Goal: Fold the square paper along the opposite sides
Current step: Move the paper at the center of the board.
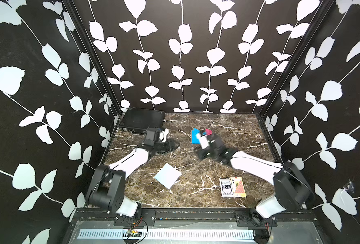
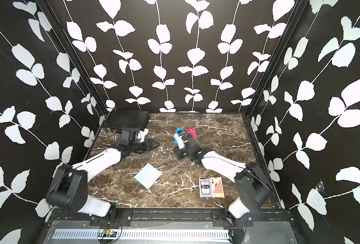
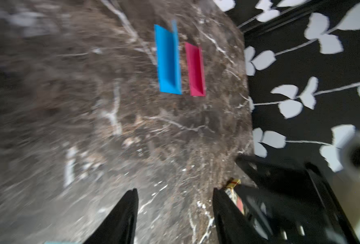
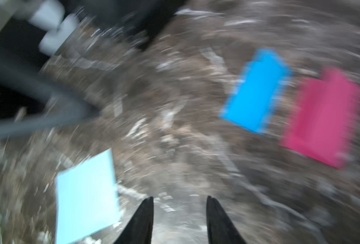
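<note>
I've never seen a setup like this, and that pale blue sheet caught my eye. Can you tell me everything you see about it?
The pale blue paper is a thin, plain square sheet, and it looks unfolded. It lies flat on the marble table, turned corner-on like a diamond, near the front middle. Nothing rests on it. The left pincer and right pincer are both open and hang clear of it, farther back.

One pale-blue paper (image 1: 168, 175), one bright-blue paper (image 1: 195, 137), one pink paper (image 1: 208, 131), two card packs (image 1: 226, 187) (image 1: 239, 187), one black case (image 1: 142, 120).
</note>
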Tool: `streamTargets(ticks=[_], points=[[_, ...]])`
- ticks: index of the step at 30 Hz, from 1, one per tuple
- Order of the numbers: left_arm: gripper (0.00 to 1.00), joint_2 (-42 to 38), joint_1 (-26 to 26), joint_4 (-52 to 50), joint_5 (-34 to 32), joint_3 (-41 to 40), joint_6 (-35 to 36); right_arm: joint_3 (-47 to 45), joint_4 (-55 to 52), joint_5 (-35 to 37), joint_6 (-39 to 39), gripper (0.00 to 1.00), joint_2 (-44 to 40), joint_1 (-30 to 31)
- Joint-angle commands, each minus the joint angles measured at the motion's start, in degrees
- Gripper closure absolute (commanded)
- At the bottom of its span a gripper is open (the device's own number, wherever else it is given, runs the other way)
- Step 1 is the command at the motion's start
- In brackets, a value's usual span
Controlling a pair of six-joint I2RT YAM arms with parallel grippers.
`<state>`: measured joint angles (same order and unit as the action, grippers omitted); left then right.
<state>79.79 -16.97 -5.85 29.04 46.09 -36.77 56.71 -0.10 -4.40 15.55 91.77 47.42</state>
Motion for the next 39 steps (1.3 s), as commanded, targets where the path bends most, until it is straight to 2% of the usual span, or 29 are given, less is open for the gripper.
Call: streamTargets(ticks=[1,5,8,13,16,20,24,30,36,39], points=[[0.43,-7.7,2.5,-9.8,-11.1,-5.4,1.0,6.4,-0.6,7.5,-9.8,0.51,9.4,8.2],[0.43,-14.4,7.5,-15.5,-14.9,-10.0,2.4,15.8,-0.1,12.6,-18.0,0.42,20.9,14.7],[0.42,-17.0,10.2,-16.0,-14.4,-12.8,2.5,20.3,-0.3,14.6,-20.7,0.37,25.9,15.4],[0.42,-16.8,10.8,-13.7,-12.8,-15.1,1.8,21.8,-0.4,22.6,-22.0,0.33,29.4,15.3],[0.42,-15.2,10.8,-12.3,-11.5,-15.0,1.8,19.3,-1.7,26.9,-19.6,0.34,28.6,15.4],[0.43,-12.1,10.8,-10.3,-9.5,-14.2,1.8,13.2,-4.6,32.6,-12.4,0.37,25.5,15.4],[0.44,-8.3,10.8,-7.9,-7.0,-14.1,1.8,7.5,-7.3,33.5,-4.5,0.4,22.9,15.3],[0.46,-4.3,10.8,-5.6,-5.0,-12.9,1.1,3.2,-11.8,35.7,3.3,0.41,20.2,15.4],[0.45,-5.1,10.7,-7.7,-5.7,-10.6,1.4,1.2,-15.5,31.8,9.6,0.42,17.2,15.4],[0.45,-5.1,10.7,-8.0,-5.7,-10.5,1.3,-0.4,-11.5,26.5,8.1,0.42,13.8,15.4]])
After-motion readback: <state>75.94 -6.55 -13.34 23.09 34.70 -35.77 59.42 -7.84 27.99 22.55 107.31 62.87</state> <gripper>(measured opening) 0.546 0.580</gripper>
